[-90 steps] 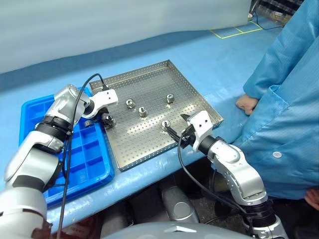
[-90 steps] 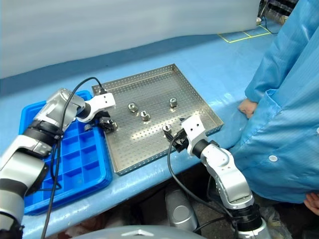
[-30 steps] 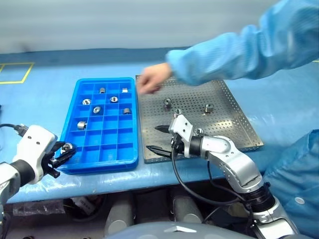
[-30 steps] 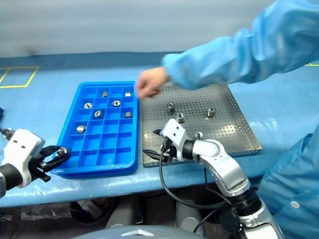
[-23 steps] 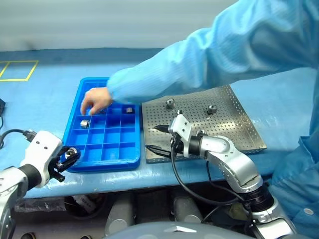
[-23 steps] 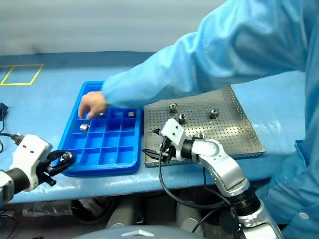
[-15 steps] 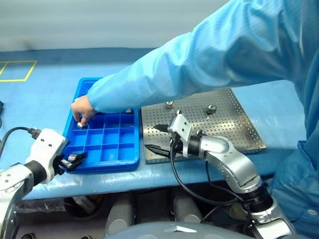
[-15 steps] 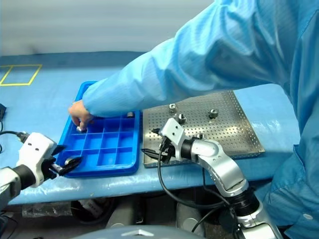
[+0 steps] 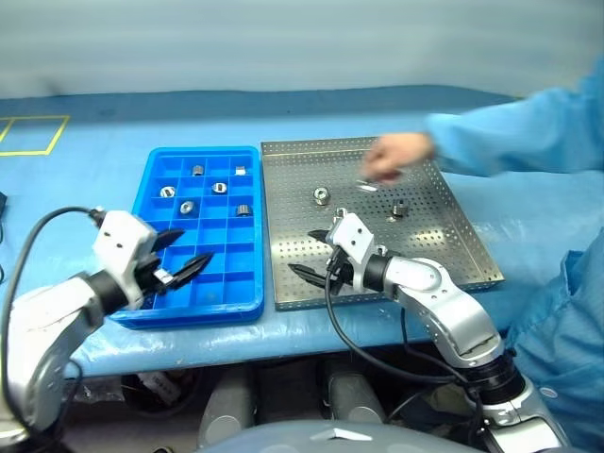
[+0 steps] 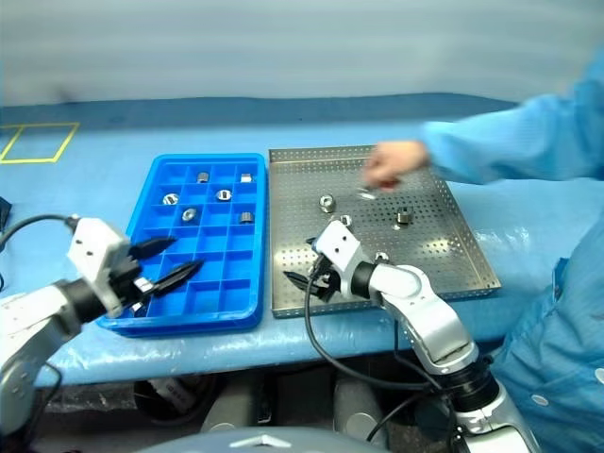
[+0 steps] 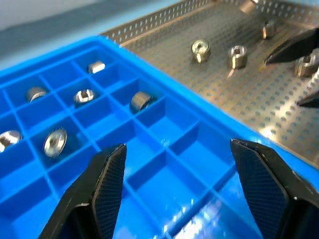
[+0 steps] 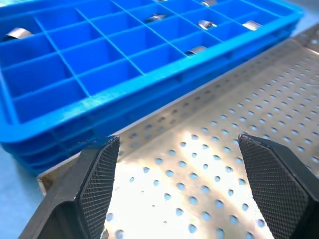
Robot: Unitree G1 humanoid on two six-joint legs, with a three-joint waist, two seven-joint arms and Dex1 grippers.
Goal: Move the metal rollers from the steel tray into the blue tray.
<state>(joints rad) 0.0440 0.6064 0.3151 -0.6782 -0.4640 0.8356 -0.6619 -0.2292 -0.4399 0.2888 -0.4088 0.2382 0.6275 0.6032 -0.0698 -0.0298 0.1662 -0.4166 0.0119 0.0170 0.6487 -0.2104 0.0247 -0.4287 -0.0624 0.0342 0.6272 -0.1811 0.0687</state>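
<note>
While the blue tray and the steel tray lie side by side on the blue table, the left gripper is seen in the left eye view over the blue tray's near corner, its fingers spread and nothing held. Six metal rollers are counted in the far compartments of that tray. The right gripper is held over the near left part of the steel tray, jaws apart and empty. Four rollers are left on the perforated floor, and a person's hand is blurred above its far side.

From the left wrist view, empty compartments are framed between the parted fingers, with rollers beyond.

From the right wrist view, the parted fingers are shown above bare perforated steel, just beside the blue tray's rim.
</note>
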